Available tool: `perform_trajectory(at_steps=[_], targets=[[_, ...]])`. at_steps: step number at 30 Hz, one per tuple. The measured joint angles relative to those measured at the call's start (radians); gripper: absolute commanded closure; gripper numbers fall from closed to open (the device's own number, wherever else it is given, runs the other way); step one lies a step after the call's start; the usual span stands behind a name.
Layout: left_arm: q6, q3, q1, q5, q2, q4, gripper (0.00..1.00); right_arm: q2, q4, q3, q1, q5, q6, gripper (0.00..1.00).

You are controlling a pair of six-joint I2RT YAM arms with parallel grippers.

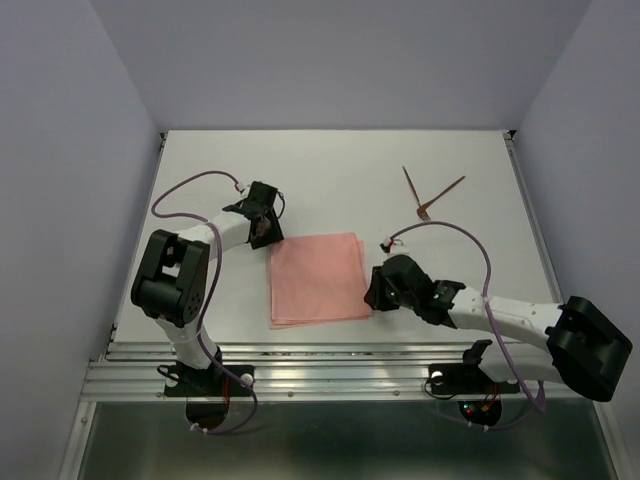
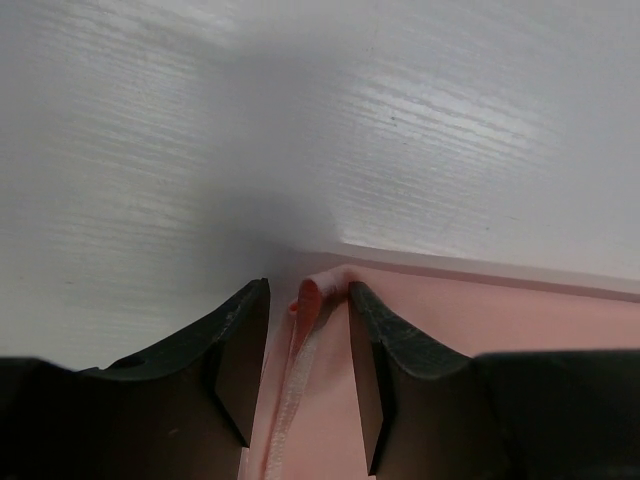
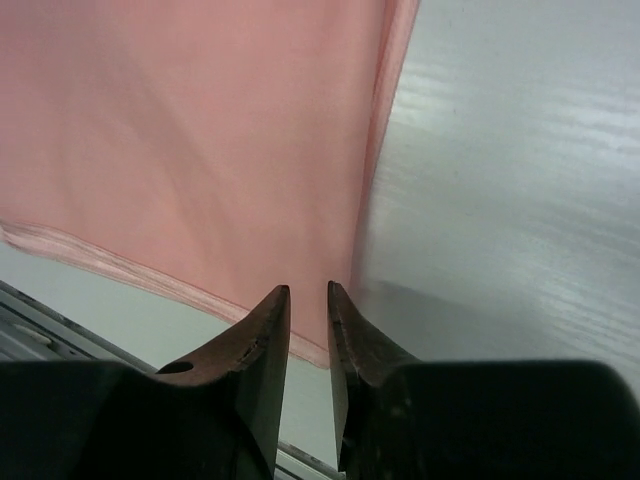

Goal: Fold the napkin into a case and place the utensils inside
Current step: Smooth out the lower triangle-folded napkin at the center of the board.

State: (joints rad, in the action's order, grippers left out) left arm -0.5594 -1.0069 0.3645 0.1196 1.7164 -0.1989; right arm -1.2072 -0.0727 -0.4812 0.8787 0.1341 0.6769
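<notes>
1. The table (image 1: 330, 165) is white. The napkin (image 1: 315, 280) lies flat at its middle as a roughly square salmon-pink pad. Stacked edges of cloth show along its near side.
2. The left gripper (image 1: 267, 236) sits at the napkin's far left corner, low over the table.
3. In the left wrist view, its jaws stand apart and straddle a thin raised ridge of cloth at that corner. Daylight shows on both sides of the ridge, so the fingers (image 2: 238, 335) are not pinching it.
4. The right gripper (image 1: 372, 291) sits at the napkin's near right corner, pointing in towards the cloth.
5. In the right wrist view, its jaws are parted by only a narrow slit. The corner of the cloth ends just at the tips. No fabric is seen clamped between them.
6. The utensils (image 1: 443, 195) lie on the far right part of the table, well apart from the napkin and from both grippers. They are two thin reddish-brown sticks, splayed apart at their far ends. The left one ends in a small forked tip at its near end.
7. A purple cable (image 1: 190, 190) loops beside each arm.
</notes>
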Motion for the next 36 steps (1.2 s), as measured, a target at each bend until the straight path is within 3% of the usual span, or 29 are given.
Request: perform_trajectory(at_steps=[5, 13, 23, 31, 36], targets=[[0.005, -0.024, -0.008, 0.006, -0.006, -0.005, 0.51, -0.01, -0.01, -0.104, -0.053, 0.029, -0.028, 0.72], [0.014, -0.025, -0.039, 0.017, -0.103, -0.044, 0.51, -0.288, -0.003, -0.34, -0.244, -0.023, -0.101, 0.67], [0.034, -0.119, 0.029, 0.039, -0.168, -0.114, 0.53, -0.531, -0.004, -0.471, -0.34, -0.101, -0.102, 0.71], [0.032, -0.338, 0.22, 0.033, -0.011, -0.145, 0.54, -0.587, 0.006, -0.52, -0.343, -0.092, -0.098, 0.76], [0.031, -0.478, 0.286, 0.014, 0.147, -0.176, 0.54, -0.607, 0.005, -0.542, -0.343, -0.059, -0.102, 0.9]])
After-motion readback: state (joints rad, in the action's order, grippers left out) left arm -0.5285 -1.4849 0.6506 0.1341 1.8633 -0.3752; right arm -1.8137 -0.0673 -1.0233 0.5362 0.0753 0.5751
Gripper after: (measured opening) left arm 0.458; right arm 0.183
